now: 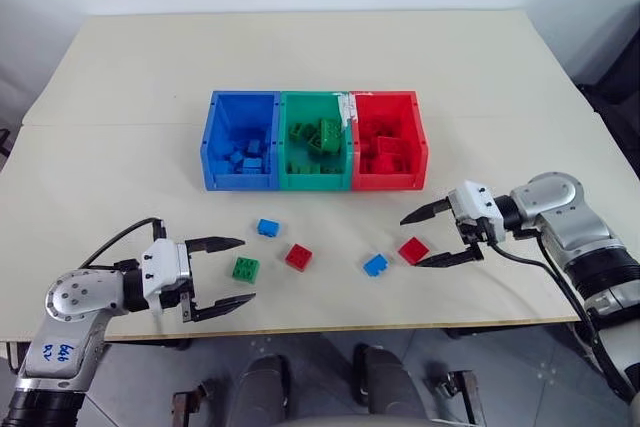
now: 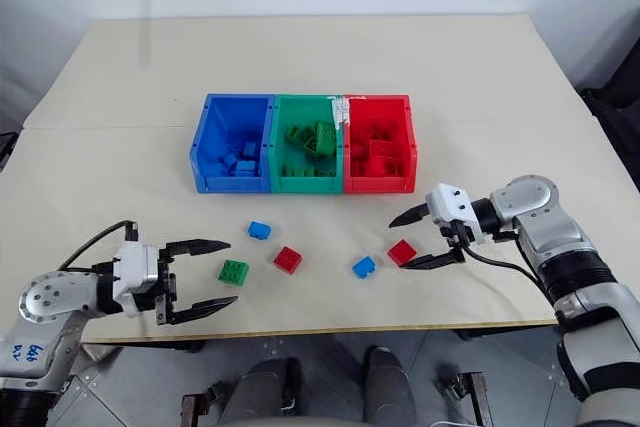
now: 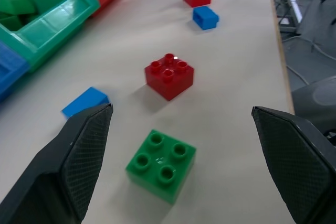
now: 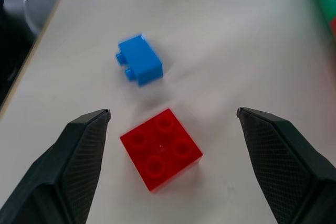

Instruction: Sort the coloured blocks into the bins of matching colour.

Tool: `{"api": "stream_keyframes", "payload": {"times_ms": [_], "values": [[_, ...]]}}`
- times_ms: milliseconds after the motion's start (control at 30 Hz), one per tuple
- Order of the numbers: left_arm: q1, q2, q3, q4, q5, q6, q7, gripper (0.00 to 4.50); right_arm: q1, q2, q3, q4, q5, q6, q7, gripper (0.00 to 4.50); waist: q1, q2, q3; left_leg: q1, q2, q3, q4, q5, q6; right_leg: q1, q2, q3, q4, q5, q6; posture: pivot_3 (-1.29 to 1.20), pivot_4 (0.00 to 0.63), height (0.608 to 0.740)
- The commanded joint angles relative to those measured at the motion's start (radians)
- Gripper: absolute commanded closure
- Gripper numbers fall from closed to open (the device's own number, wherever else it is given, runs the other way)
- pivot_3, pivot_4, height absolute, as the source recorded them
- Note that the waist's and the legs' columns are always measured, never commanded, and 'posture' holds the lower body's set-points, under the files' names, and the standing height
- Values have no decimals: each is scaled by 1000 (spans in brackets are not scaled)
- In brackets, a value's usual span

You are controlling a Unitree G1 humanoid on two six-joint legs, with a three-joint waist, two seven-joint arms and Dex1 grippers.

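Large beige rectangular table (image 1: 300,57) carries everything. Mid-table sits a row of three joined open-topped plastic bins: blue bin (image 1: 240,180) on the robot's left, green bin (image 1: 316,182) in the middle, red bin (image 1: 390,182) on the right. Each has a pile of studded bricks of its own colour inside.

Left gripper (image 1: 225,274), black two-finger claw, hovers low near the front-left table edge, jaws spread wide, holding nothing. Small green square studded brick (image 1: 245,269) lies on the table just ahead of the gap between its fingers, not touched.

Right gripper (image 1: 437,234), pointing in from the right, jaws also wide apart and empty. Small red square studded brick (image 1: 412,250) lies on the table between and just ahead of the fingertips, clear of both.

Other loose bricks in front of the bins:
- second red studded brick (image 1: 298,257), just beside the green one
- small blue brick (image 1: 375,265), on its side, just beside the right-hand red brick
- another small blue brick (image 1: 268,228), nearest the blue bin
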Motion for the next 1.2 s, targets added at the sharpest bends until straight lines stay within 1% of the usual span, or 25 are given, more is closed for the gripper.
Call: {"api": "stream_keyframes", "payload": {"times_ms": [33,100,267,333,400,500,533,567,667,833,1000,1033,1067,1100,1200], "values": [[-24,-5,-19,-21,1,-13,-4,0,-26,18,57,84,-24,-91,66,601,1,0,0,0,0,0,0,0,0,0,0,0,0,0,0,0,150,740],[-30,-6,-25,-23,2,-12,-4,0,-37,26,76,120,-26,-120,66,1022,0,0,0,0,0,0,1,1,-1,0,0,0,0,0,0,0,150,740],[-36,-6,-30,-19,-2,-10,2,0,-38,29,66,136,8,-133,66,2594,0,0,0,0,0,3,1,0,-2,-1,0,0,1,0,0,0,150,740],[-35,-11,-24,-15,-3,-9,14,0,-27,16,49,123,27,-116,66,2781,0,0,0,0,1,3,2,0,-2,-1,-1,0,1,0,0,0,150,740],[-34,-13,-15,-9,-3,-9,26,0,-14,9,9,109,46,-96,66,2822,2,0,0,0,1,3,2,0,-2,-1,-1,0,1,0,0,0,150,740],[-36,-40,46,-13,-37,25,106,0,1,41,-174,23,155,109,-30,2826,2,0,0,0,1,3,2,0,-2,-1,-1,0,1,0,0,0,150,740],[-34,-45,58,-18,-42,35,121,0,4,50,-213,0,171,158,-57,2826,2,0,0,-1,1,3,2,0,-2,-1,-1,0,1,0,0,0,150,740],[-31,-49,68,-24,-45,42,133,0,2,62,-250,-15,177,185,-82,2826,0,0,0,-1,1,3,2,0,-2,-2,-2,0,2,0,0,0,150,740],[2,-64,117,-46,-56,67,189,0,-74,124,-358,3,149,251,-244,2826,-6,0,0,0,3,7,2,-1,-4,-3,0,0,3,0,0,0,150,740],[-2,-102,162,-80,-86,113,283,0,-232,242,-432,156,23,250,-468,2826,-3,0,0,-2,4,11,2,-1,-5,-11,-1,0,7,0,-1,0,150,740],[-13,-118,188,-118,-115,147,330,0,-292,309,-440,245,-69,263,-509,2826,2,0,0,-4,3,11,2,-1,-4,-11,-1,0,10,1,-2,0,150,740],[-6,-115,190,-129,-116,151,331,0,-293,314,-430,239,-73,318,-478,2478,2,0,0,-4,3,11,2,-2,-3,-11,-2,0,10,1,-2,0,150,740],[0,-113,193,-139,-118,155,332,0,-290,325,-433,237,-84,303,-473,2103,1,0,0,-5,2,11,3,-2,-2,-11,-2,0,10,1,-2,0,150,740],[4,-112,195,-145,-118,158,333,0,-289,333,-437,234,-93,290,-472,1848,0,0,0,-6,2,11,3,-3,-1,-12,-3,0,9,1,-2,0,150,740],[19,-106,202,-157,-116,165,328,0,-289,337,-464,228,-104,309,-479,811,-1,0,0,-7,2,12,4,-5,0,-12,-2,0,8,1,-2,0,150,740]]}}
